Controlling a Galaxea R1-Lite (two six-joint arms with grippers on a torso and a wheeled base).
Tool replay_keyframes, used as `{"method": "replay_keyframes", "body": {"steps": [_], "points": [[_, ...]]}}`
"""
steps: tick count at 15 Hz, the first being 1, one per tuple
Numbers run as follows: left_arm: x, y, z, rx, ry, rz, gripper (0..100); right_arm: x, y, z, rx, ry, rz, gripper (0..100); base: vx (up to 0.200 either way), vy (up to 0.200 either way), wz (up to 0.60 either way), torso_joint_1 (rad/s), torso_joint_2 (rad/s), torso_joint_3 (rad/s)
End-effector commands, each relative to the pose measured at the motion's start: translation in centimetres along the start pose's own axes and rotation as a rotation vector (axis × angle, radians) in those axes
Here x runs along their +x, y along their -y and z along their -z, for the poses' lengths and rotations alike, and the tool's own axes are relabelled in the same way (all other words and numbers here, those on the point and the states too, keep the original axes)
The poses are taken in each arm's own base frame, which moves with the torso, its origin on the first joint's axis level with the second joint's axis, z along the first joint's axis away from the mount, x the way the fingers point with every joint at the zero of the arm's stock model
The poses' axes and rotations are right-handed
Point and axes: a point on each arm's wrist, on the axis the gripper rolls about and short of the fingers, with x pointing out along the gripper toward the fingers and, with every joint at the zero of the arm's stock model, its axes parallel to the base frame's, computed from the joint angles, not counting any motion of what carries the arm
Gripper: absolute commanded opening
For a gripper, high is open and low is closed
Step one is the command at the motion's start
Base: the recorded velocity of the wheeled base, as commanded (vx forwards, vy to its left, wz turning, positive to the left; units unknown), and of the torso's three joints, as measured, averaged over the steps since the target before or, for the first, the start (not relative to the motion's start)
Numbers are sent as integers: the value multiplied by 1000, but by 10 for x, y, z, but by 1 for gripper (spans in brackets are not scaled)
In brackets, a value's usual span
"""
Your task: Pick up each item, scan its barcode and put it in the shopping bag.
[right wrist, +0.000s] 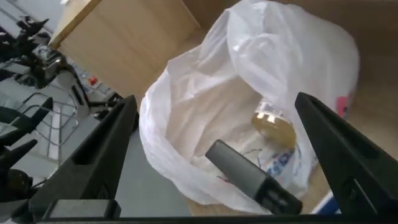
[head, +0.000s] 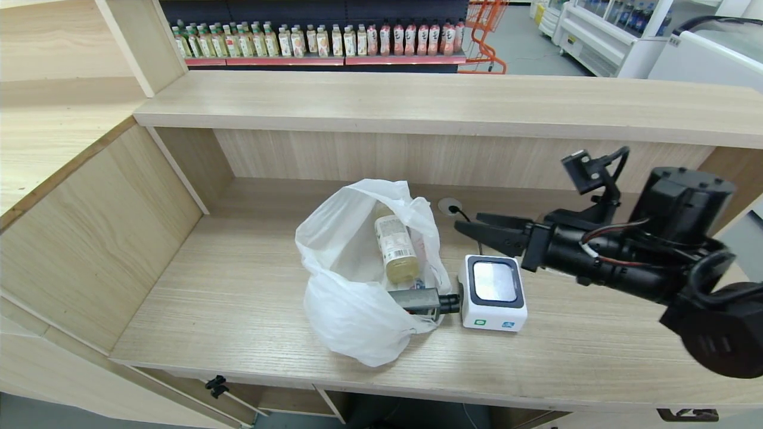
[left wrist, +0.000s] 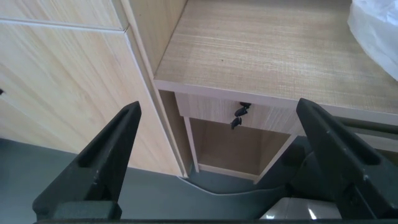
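Observation:
A white shopping bag lies open on the wooden counter. Inside it a bottle of pale yellow drink lies on its side. A dark grey oblong item rests at the bag's mouth, next to the white barcode scanner. My right gripper hovers open and empty above the scanner's far side, just right of the bag. In the right wrist view the right gripper faces the bag, the bottle and the grey item. My left gripper hangs open and empty above the counter's front edge.
A raised wooden ledge runs behind the counter and a wooden side wall closes its left. A cable port sits behind the scanner. A key hangs from the drawer front. Bare counter lies left of the bag and right of the scanner.

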Motion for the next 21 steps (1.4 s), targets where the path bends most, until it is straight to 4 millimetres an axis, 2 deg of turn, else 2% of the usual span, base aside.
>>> {"method": "replay_keyframes", "body": {"steps": [1,2,3,4,6,7,8,9,10,12,19,20,21], "points": [[0,0,0,0,0,0,100,-94,-25,-30,-118,31,189,100,0,0,0,0,0,0],[0,0,0,0,-2,0,100,-114,-26,-25,-160,17,258,100,0,0,0,0,0,0],[0,0,0,0,-2,0,100,-149,-40,-13,-203,-1,351,100,0,0,0,0,0,0],[0,0,0,0,0,0,100,-182,-62,8,-223,-7,455,100,0,0,0,0,0,0],[0,0,0,0,-2,-1,100,-210,-85,42,-234,-13,673,100,0,0,0,0,0,0],[0,0,0,0,-2,-1,100,-226,-102,70,-225,-43,821,100,0,0,0,0,0,0],[0,0,0,0,0,-1,100,-237,-112,90,-214,-68,888,100,0,0,0,0,0,0],[0,0,0,0,0,-1,100,-246,-119,105,-216,-65,928,100,0,0,0,0,0,0],[0,0,0,0,-2,-1,100,-249,-121,112,-219,-57,933,100,0,0,0,0,0,0],[0,0,0,0,-2,-1,100,-270,-139,152,-285,73,955,100,0,0,0,0,0,0],[0,0,0,0,0,0,100,-270,-140,152,-301,88,953,100,0,0,0,0,0,0],[0,0,0,0,-2,-1,100,-270,-140,152,-307,85,954,0,0,0,0,0,0,0],[0,0,0,0,-2,-1,100,-270,-140,152,-304,87,953,0,0,0,0,0,0,0]]}}
